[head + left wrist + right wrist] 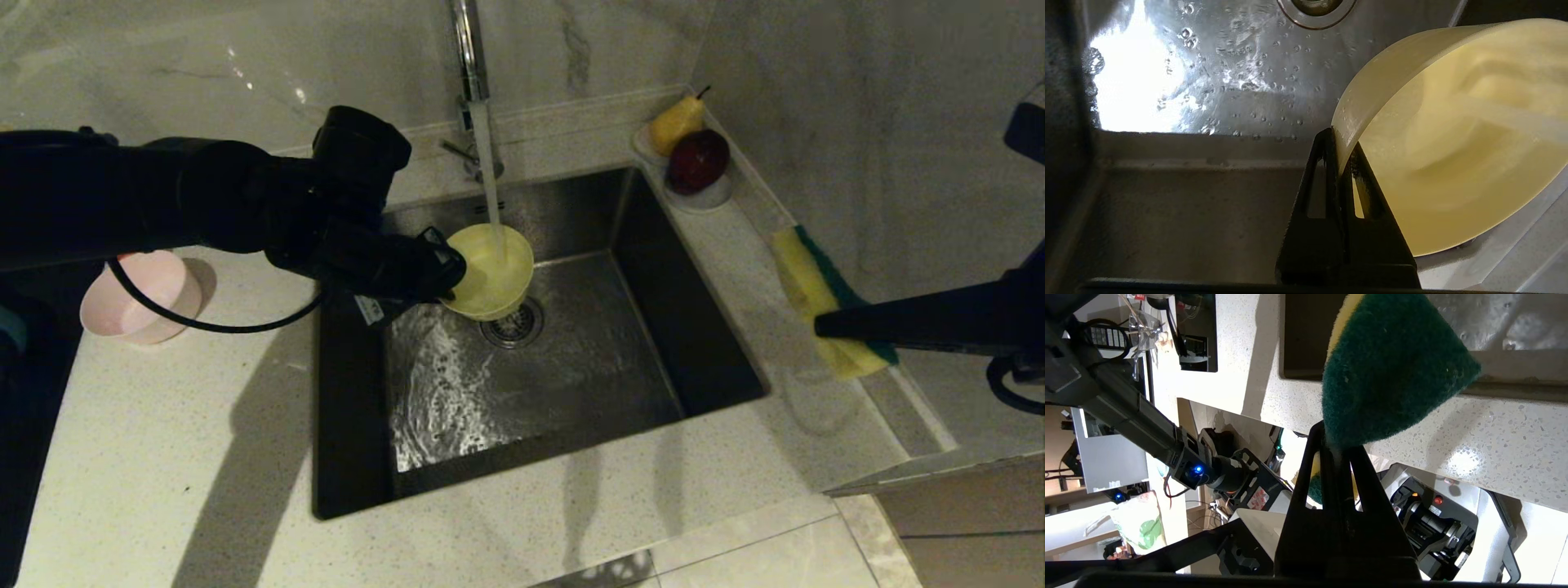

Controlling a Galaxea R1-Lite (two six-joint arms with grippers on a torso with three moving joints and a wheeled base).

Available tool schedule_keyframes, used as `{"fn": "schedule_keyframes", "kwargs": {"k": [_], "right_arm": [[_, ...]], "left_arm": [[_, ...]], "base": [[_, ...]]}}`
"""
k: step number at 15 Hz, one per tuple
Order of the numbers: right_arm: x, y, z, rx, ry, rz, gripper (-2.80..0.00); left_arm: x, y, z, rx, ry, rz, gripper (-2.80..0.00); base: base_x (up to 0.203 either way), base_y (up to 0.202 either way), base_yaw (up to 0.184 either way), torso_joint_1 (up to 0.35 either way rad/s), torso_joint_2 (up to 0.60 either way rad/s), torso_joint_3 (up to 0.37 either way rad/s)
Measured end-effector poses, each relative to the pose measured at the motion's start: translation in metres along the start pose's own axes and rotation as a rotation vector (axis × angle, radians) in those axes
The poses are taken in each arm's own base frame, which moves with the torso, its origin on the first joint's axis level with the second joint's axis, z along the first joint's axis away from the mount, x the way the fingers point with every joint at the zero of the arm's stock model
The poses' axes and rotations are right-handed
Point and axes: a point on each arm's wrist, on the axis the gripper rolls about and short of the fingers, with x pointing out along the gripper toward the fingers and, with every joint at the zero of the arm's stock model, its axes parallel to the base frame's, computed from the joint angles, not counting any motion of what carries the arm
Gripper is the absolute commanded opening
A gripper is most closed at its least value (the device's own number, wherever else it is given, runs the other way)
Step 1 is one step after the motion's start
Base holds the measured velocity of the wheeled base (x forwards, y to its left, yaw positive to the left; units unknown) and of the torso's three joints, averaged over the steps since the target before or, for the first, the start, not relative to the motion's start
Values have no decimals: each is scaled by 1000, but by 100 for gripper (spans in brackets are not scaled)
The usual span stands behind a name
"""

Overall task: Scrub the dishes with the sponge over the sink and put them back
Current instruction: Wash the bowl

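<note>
Jaws clamped on the rim of a smooth yellow plastic bowl (490, 270), the left gripper (447, 273) holds the dish tilted over the large rectangular brushed stainless-steel sink (571, 359), one finger (1316, 192) outside the wall and the other inside. A stream of water (488, 175) from the chrome tap (468, 49) falls into the bowl's open mouth, just above and beside the round drain strainer (512, 324); the basin floor in front of it is wet and otherwise open, with its side walls standing well clear of the bowl. To the robot's right, the right gripper (820, 325) has its jaws pinched shut on a rectangular sponge of yellow foam with a dark green scouring layer (824, 302), held above the narrow strip of pale speckled stone surface (196, 457) between the sink's right edge and the marble wall. At the far right corner of that strip, a small white dish (709, 196) carries a dark red apple (698, 160) and a yellow pear (676, 122), close to the basin's rear corner. On the wide stretch of surface left of the sink, a pale pink plastic bowl (140, 296) sits upright, partly behind the left arm's cable, well apart from the sink's edge.
</note>
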Motion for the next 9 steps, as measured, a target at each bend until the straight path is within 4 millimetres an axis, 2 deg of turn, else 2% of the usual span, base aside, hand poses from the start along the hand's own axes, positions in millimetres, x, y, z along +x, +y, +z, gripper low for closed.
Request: {"fn": "schedule_keyframes", "kwargs": {"k": [9], "right_arm": [[-2,1,-1,-1,-3,2,-280]], "left_arm": [[5,-6,-15,23,10,53,-280]], "base": [[0,0,0,0,0,0]]}}
